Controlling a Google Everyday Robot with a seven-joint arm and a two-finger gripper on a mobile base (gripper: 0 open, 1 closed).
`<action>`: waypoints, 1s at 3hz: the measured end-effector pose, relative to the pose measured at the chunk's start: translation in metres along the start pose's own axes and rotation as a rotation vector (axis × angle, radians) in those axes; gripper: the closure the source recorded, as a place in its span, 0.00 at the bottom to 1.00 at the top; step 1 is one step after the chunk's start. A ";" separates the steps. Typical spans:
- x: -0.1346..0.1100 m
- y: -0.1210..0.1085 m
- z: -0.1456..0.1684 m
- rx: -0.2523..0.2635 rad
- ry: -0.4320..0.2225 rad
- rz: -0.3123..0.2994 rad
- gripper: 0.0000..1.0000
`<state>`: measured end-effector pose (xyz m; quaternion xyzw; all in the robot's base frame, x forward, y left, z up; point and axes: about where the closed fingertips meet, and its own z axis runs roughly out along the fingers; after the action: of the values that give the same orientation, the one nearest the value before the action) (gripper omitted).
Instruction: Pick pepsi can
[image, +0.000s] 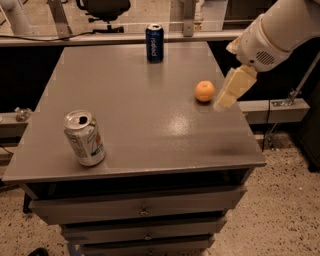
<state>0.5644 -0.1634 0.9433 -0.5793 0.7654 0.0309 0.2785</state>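
- Nearest me: grey drawers under the table's front edge, three fronts visible, all closed.
- Speckled floor shows bottom right and bottom left.
- Table is a flat grey top, slightly glossy, with a light glare patch right of centre.
- Silver-white can stands front left near the edge. It's upright, leaning a bit in my view, with the tab hole open on top. It's well apart from the target.
- Orange sits mid-right on the table, near the right edge.
- Gripper hangs just right of the orange, over the table's right edge, pointing down and left. It's cream coloured and holding nothing. It's fully open.
- White arm comes in from the top right corner.
- Pepsi can is at the far edge, about centre. It's upright with its long axis vertical, silver top up, and the white lettering runs vertically, facing me.
- The orange lies roughly between the gripper and the pepsi can, slightly off the straight line. The table between the orange and the can is bare.
- Behind the table: a pale rail, then an office chair top centre-left.
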 end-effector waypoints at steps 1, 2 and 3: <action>-0.020 -0.038 0.029 0.014 -0.129 0.091 0.00; -0.041 -0.074 0.060 0.029 -0.259 0.207 0.00; -0.067 -0.106 0.085 0.066 -0.389 0.319 0.00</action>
<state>0.7049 -0.1088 0.9317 -0.4251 0.7796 0.1603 0.4311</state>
